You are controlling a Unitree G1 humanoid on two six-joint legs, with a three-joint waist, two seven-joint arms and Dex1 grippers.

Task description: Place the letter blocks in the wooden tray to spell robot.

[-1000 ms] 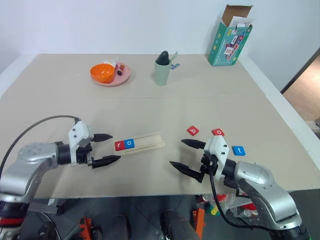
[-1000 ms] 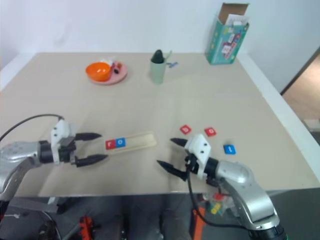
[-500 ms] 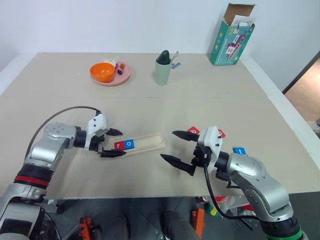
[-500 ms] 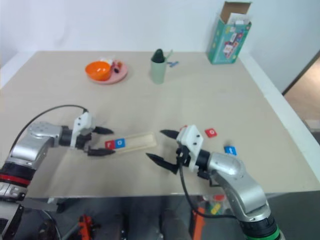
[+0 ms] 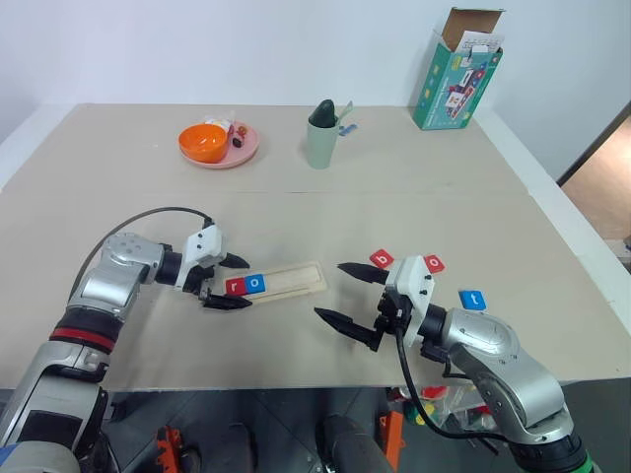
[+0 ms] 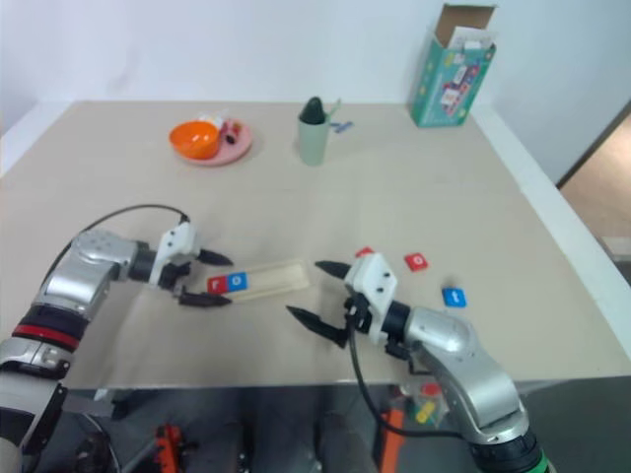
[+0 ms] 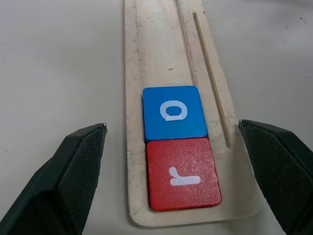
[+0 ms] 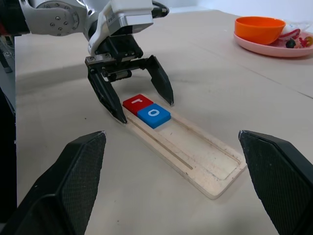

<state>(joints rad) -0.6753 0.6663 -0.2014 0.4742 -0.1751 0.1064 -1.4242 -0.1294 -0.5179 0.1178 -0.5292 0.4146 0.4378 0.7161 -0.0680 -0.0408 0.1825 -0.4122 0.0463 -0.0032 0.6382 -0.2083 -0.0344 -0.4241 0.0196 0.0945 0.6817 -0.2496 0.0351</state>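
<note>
Inspector: Start with the wooden tray (image 5: 276, 283). It lies on the counter (image 5: 315, 197) near the front edge, long side running across. Two letter blocks sit in its left end: a red r (image 5: 236, 287) at the very end and a blue o (image 5: 255, 284) touching it. The rest of the slot is bare.

Clerk: And the other three?

Inspector: All loose on the counter, to the right of the tray. A red b (image 5: 381, 259), a red o (image 5: 433, 263) and a blue t (image 5: 472, 299). None of them is held.

Clerk: State of the claws?

Inspector: The left claw (image 5: 227, 282) is released, its two black fingers spread on either side of the tray's left end; the left wrist view shows the r and o between them, with no finger touching a block. Whether a fingertip touches the tray's edge I cannot tell. The right claw (image 5: 345, 294) is also released and empty, hanging between the tray's right end and the red b.

Clerk: Progress, then?

Inspector: In my judgement, two of five letters are in place and in the correct order. Left to do: b, the second o, then t, filling the slot rightward.

Clerk: Anything else on the counter?

Inspector: A pink plate (image 5: 242, 150) with an orange bowl (image 5: 201, 144), a green cup (image 5: 318, 144) and a teal carton (image 5: 455, 74), all at the far side, well apart from the work.
</note>
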